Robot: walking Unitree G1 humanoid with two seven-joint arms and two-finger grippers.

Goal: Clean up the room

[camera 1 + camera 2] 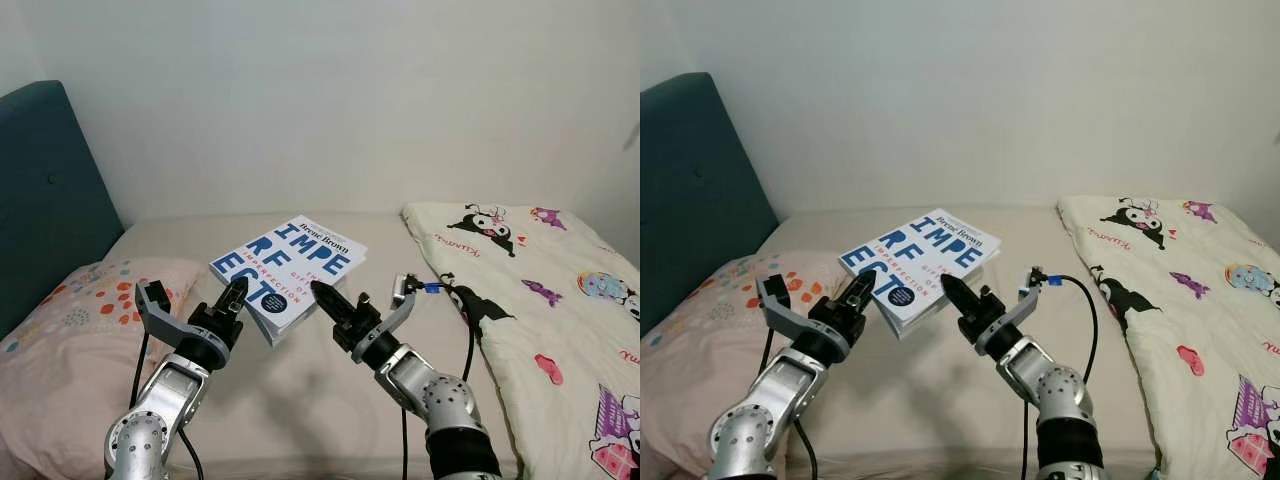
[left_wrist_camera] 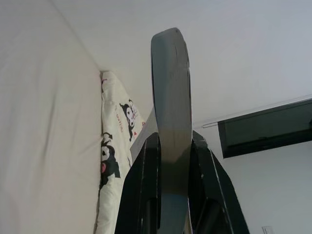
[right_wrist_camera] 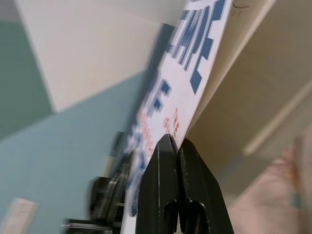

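A white paperback book with blue block lettering (image 1: 289, 262) is held above the beige bed (image 1: 330, 400), between both grippers. The left gripper (image 1: 233, 297) has its jaws clamped on the book's near-left edge. The right gripper (image 1: 322, 297) sits at the near-right edge with its jaws pressed together. A pink spotted pillow (image 1: 70, 330) lies left, a cream cartoon-print blanket (image 1: 540, 300) right.
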